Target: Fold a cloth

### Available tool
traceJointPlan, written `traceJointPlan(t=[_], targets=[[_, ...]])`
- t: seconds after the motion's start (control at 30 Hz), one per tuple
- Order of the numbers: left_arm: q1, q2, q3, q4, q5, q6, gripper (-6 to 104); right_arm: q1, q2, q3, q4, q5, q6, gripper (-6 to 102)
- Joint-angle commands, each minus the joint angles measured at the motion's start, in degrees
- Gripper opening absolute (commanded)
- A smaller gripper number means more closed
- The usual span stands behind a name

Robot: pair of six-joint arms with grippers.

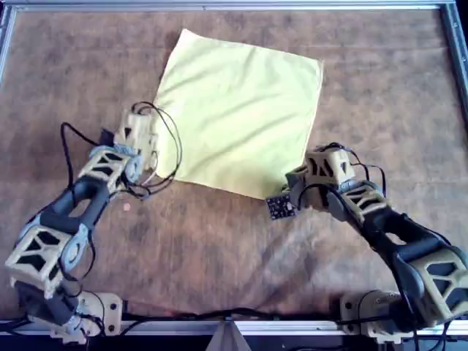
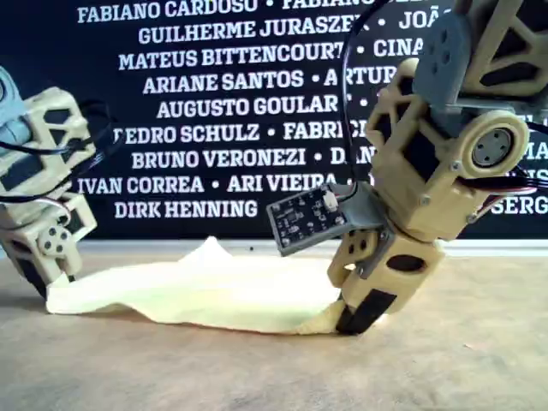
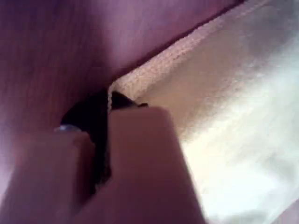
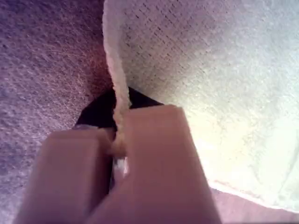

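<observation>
Overhead view shows the pale yellow cloth [image 1: 238, 113] spread flat on the brown table [image 1: 219, 248], with an arm at each of its two near corners. The wrist views do not tell me which arm is which. First wrist view has my first gripper [image 3: 105, 140] clamped on the cloth's hemmed edge, fabric running between the closed jaws. Second wrist view has my second gripper [image 4: 114, 149] pinched on the cloth's edge the same way, the hem caught between its fingers [image 4: 154, 154].

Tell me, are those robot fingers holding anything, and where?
Yes. My first gripper and my second gripper each pinch the cloth at an edge corner.
</observation>
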Motion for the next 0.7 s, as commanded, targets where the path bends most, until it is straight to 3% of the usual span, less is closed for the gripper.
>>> traceJointPlan(t=[0.0,0.37,0.67], targets=[[-4.04,7.73,4.83,0.35,0.44,0.09,-1,-0.97,5.19,-2.11,0.88,0.35,-0.09,-2],[-3.52,24.70,20.21,0.35,-0.62,0.09,-1,-7.56,12.30,3.87,0.97,0.35,-0.18,-2],[-4.31,29.27,22.94,0.35,0.35,0.09,-1,-7.91,18.81,10.55,0.97,0.35,-0.18,-2]])
